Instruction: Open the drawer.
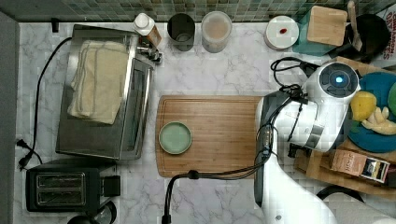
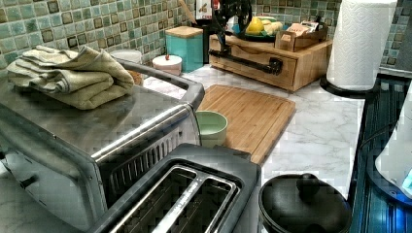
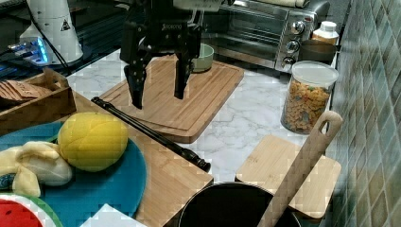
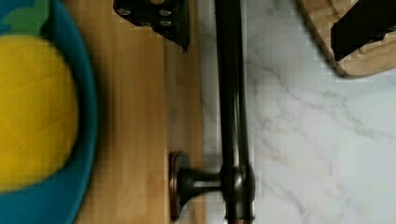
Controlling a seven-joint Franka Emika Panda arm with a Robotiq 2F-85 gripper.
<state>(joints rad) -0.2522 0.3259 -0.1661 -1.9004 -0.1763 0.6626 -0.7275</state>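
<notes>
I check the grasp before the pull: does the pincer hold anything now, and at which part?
Nothing is held. The pincer is open and hangs above the black bar handle of the drawer, one finger on each side, not touching it.

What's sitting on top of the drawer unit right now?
On the drawer unit: a blue plate carrying a yellow fruit, and a wooden tray. The drawer's inside is hidden.

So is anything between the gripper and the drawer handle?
No. In the right view the open gripper hangs just above the drawer's bar handle, with only bare air between.
</notes>
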